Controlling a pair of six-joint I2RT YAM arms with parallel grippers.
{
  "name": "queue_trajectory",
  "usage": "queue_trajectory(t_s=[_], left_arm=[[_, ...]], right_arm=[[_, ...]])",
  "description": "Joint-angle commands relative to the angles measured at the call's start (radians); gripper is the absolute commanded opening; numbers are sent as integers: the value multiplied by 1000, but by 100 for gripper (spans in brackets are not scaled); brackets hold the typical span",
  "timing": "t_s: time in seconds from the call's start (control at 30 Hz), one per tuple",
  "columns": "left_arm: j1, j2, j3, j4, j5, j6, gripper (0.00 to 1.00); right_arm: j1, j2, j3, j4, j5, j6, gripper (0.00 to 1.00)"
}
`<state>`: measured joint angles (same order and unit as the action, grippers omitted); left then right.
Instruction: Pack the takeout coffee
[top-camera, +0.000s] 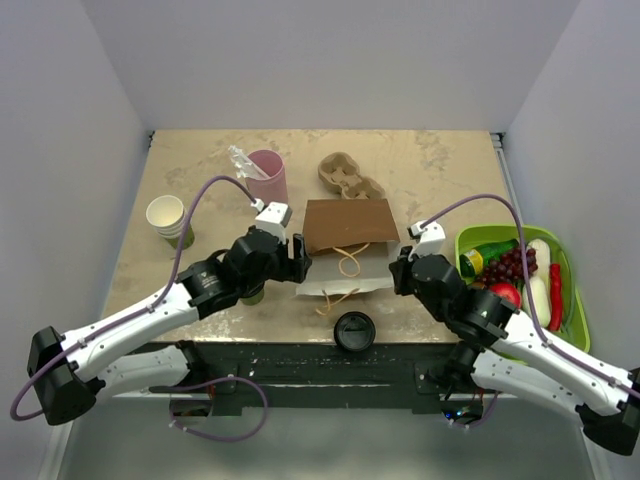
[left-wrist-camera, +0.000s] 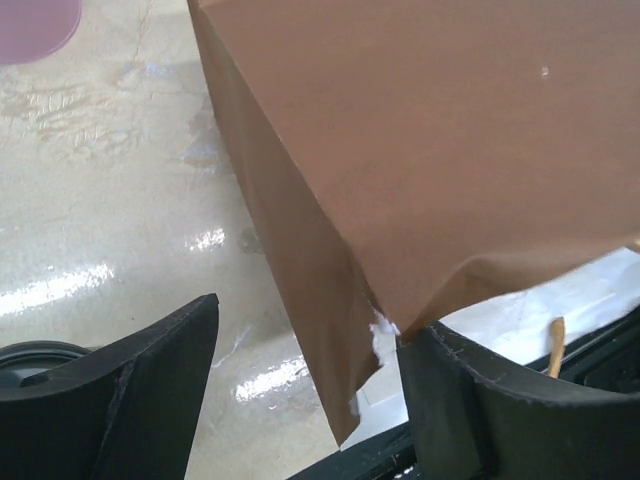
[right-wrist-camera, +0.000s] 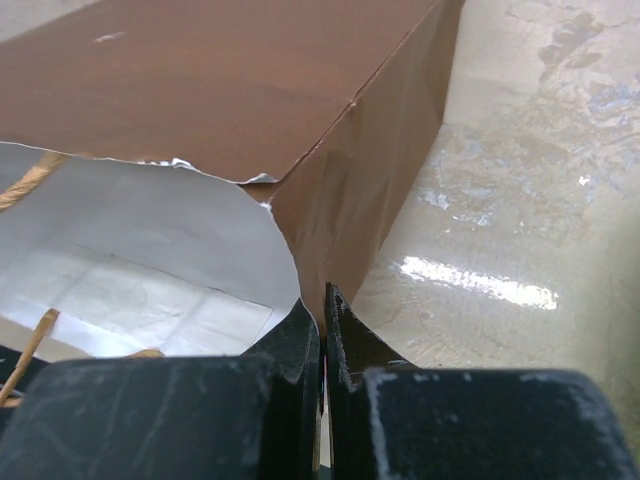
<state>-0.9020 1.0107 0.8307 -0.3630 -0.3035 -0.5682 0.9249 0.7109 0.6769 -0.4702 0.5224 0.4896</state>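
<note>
A brown paper bag (top-camera: 345, 228) lies on its side mid-table, its white-lined mouth facing the near edge. My right gripper (right-wrist-camera: 322, 310) is shut on the bag's right mouth edge (right-wrist-camera: 345, 230). At the left mouth corner (left-wrist-camera: 350, 380), my left gripper (left-wrist-camera: 310, 400) is open, one finger on each side of the paper without pinching it. The takeout coffee (top-camera: 252, 294) stands under my left arm, and only a sliver of olive-green side shows. Its black lid (left-wrist-camera: 35, 358) peeks out behind the left finger.
A loose black lid (top-camera: 354, 330) lies at the near edge in front of the bag. Pink tumbler (top-camera: 268, 176), stacked paper cups (top-camera: 170, 218) and a cardboard cup carrier (top-camera: 350, 178) sit behind. A green basket (top-camera: 570, 262) of fruit stands at the right.
</note>
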Motion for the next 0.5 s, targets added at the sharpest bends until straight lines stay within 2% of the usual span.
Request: queue_trajectory(t_s=[0.0,0.17,0.23,0.33,0.43,0.47], left_arm=[[-11,35,28,-37,-78,-74,73],[-11,65,61,-54,-131,-121,55],[-11,72,73,-38,-123,-110,53],[-11,88,79,-2,-106,-93,54],[-11,100,113,2,-62,-43,64],[-12,97,119,13,-34,-4,70]], right_arm=[[2,-62,20,62,-21,32,0],[2,-87,19,44,-65,-32,0],[2,-68,27,30,-62,-65,0],[2,-35,36,16,-62,-103,0],[2,-18,44,21,-32,-137,0],[2,-10,47,40,-38,-157,0]])
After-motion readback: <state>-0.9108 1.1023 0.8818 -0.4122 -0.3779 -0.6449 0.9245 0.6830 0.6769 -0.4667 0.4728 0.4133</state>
